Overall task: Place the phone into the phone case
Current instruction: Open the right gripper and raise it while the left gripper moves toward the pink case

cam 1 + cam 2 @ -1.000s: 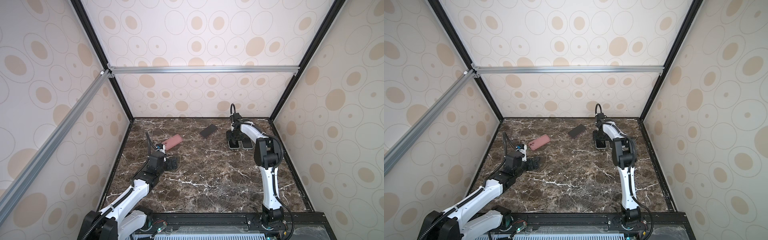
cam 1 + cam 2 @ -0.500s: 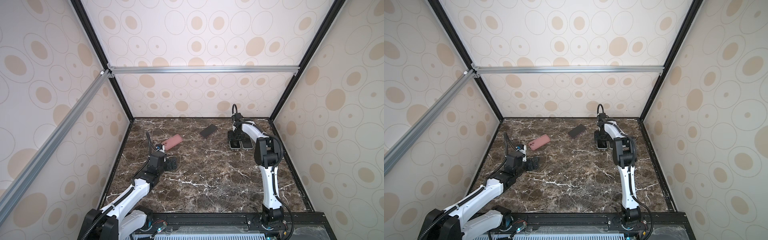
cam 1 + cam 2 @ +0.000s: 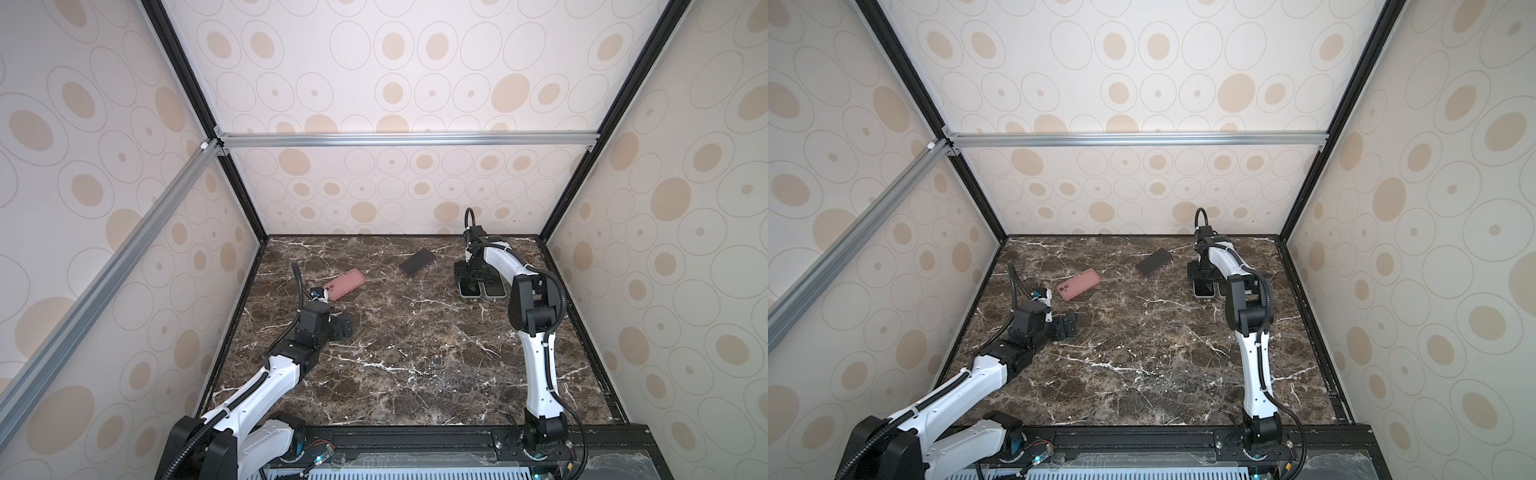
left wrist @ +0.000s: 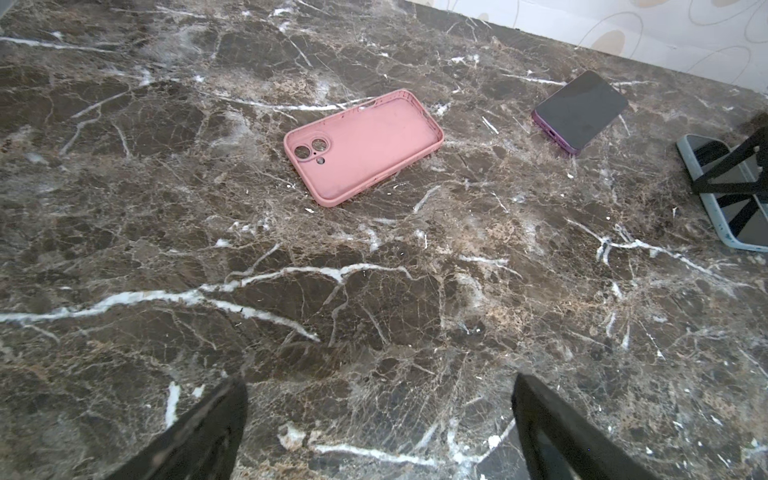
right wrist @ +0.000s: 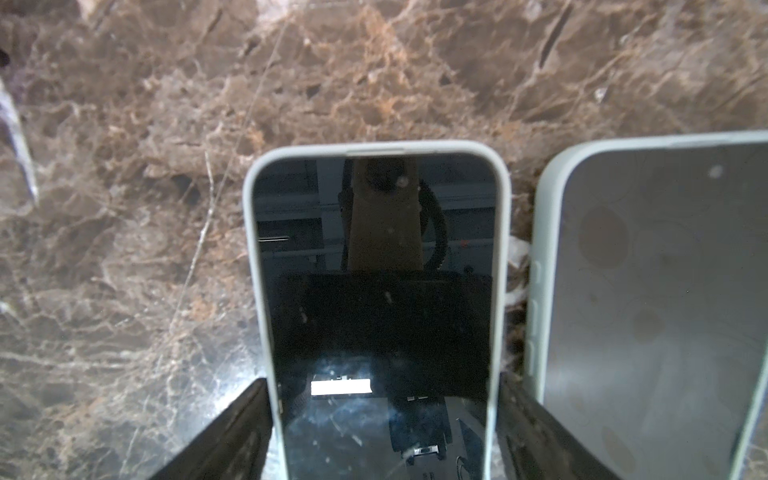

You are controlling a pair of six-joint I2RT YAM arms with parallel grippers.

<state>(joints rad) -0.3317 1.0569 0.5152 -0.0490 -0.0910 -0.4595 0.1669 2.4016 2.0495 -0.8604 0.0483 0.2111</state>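
Shifted slightly sideways, right gripper straddles a pale-cased phone on the marble table, grip impossible to tell; left gripper gapes wide near pink case.

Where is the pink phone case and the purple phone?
pink phone case (image 4: pixel 365 145): left wrist view, middle of its flat face.
purple phone (image 4: pixel 582 109): left wrist view, middle of its dark screen.

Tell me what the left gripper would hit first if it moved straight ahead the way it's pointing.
Most likely the bare marble tabletop, just short of the pink phone case: the left gripper, open, angles downward. Depth is uncertain.
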